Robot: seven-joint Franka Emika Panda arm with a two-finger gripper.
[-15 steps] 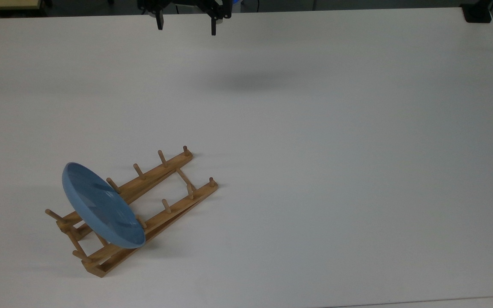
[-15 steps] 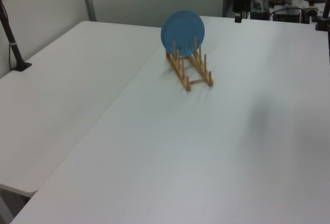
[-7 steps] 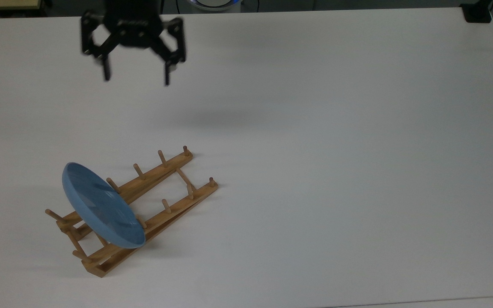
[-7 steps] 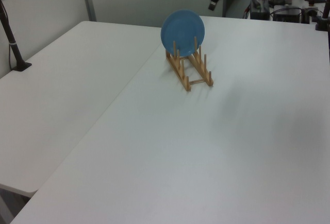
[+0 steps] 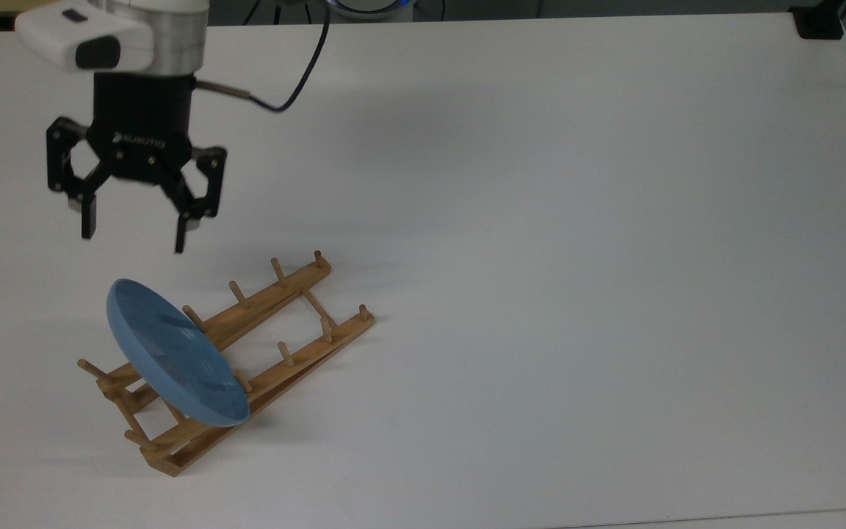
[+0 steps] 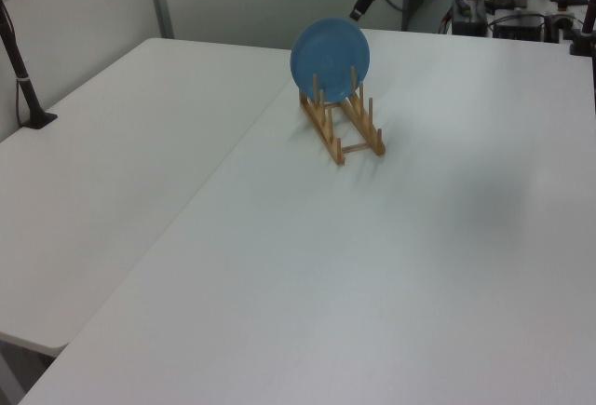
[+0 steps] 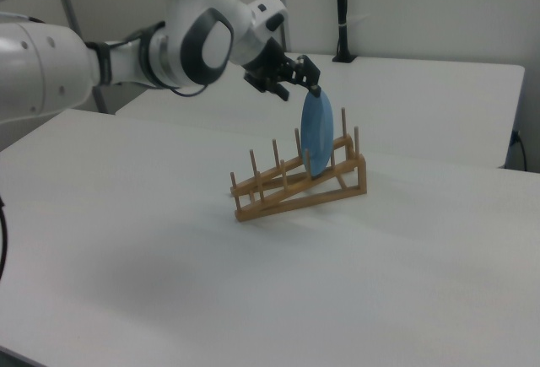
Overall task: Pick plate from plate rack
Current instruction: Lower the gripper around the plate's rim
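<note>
Since the earlier frame the plate (image 5: pixel 173 355) has not shifted; it stands on edge between the pegs at the raised end of the plate rack (image 5: pixel 261 345), while my gripper (image 5: pixel 133 234) has travelled in across the table (image 5: pixel 577 220) to hang above and just short of its upper rim. My fingers (image 5: pixel 88 220) are spread wide and hold nothing. I judge the plate rigid, glossy, slippery and breakable, best pinched across the exposed top rim and lifted straight out.
</note>
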